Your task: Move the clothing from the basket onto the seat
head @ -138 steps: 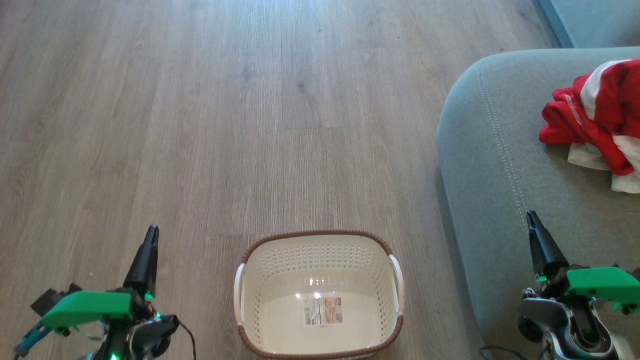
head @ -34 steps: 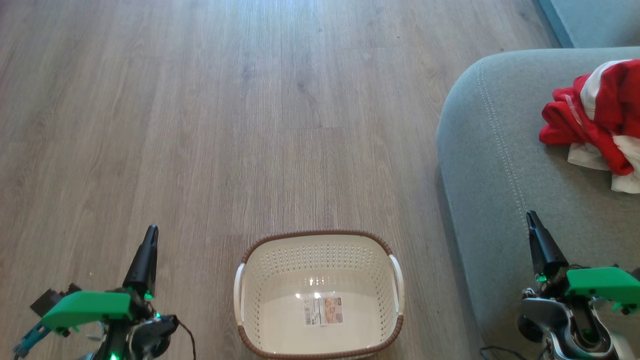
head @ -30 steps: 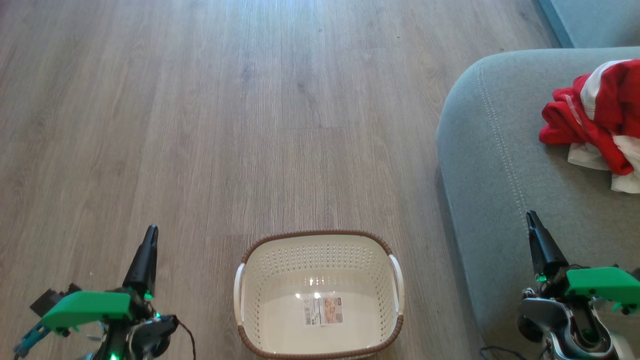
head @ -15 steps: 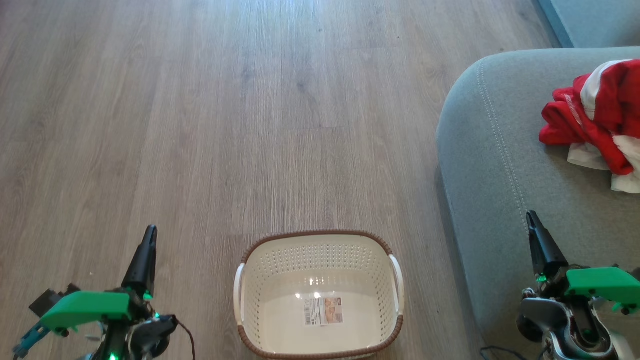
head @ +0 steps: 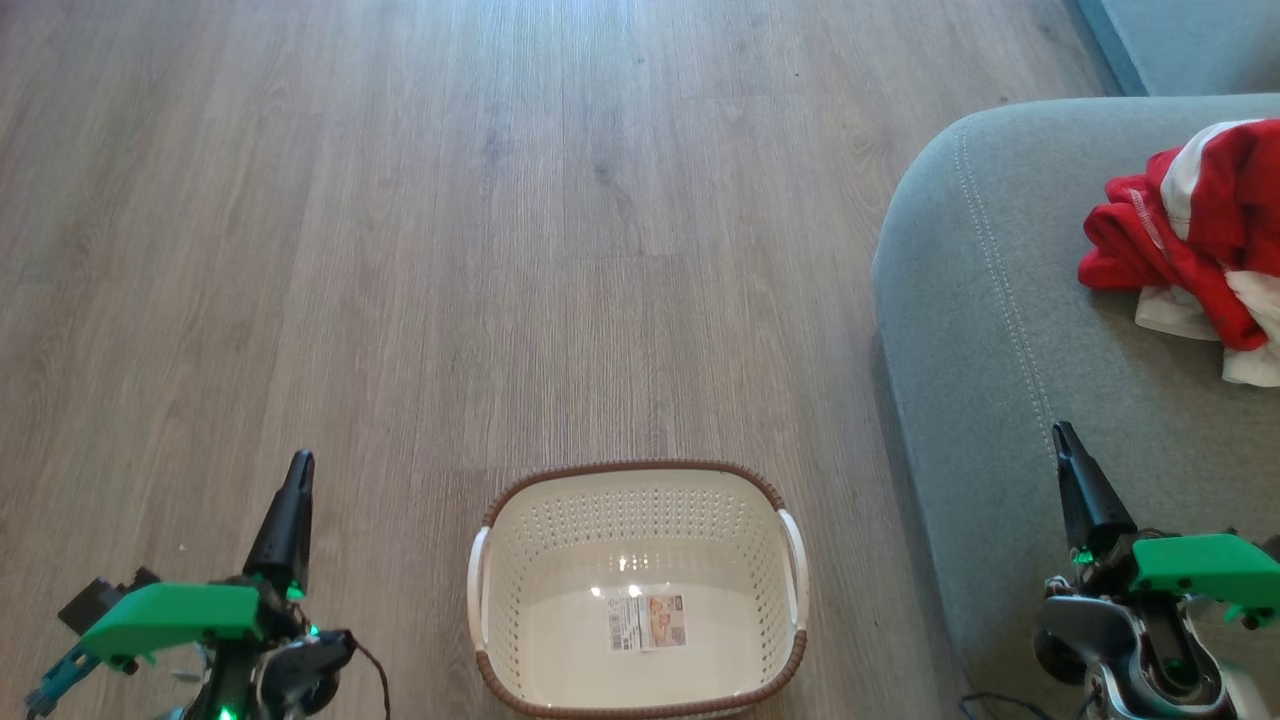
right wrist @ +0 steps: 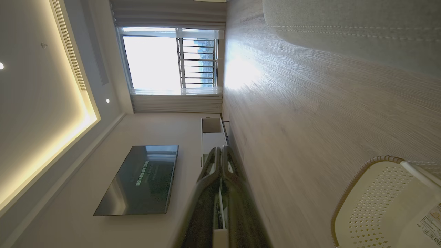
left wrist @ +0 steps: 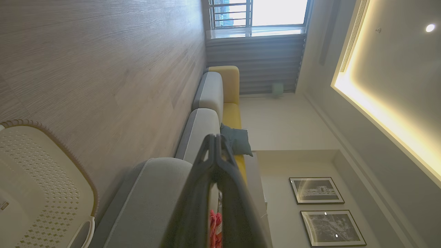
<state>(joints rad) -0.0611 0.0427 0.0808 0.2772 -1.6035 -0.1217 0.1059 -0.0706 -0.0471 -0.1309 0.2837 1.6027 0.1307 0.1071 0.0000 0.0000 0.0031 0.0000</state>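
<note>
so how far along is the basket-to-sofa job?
Done: the basket holds just its label, and the red-and-white clothing lies heaped on the sofa. In hand: nothing. The left gripper and right gripper are shut and empty, either side of the basket. Left: nothing visible to move.
</note>
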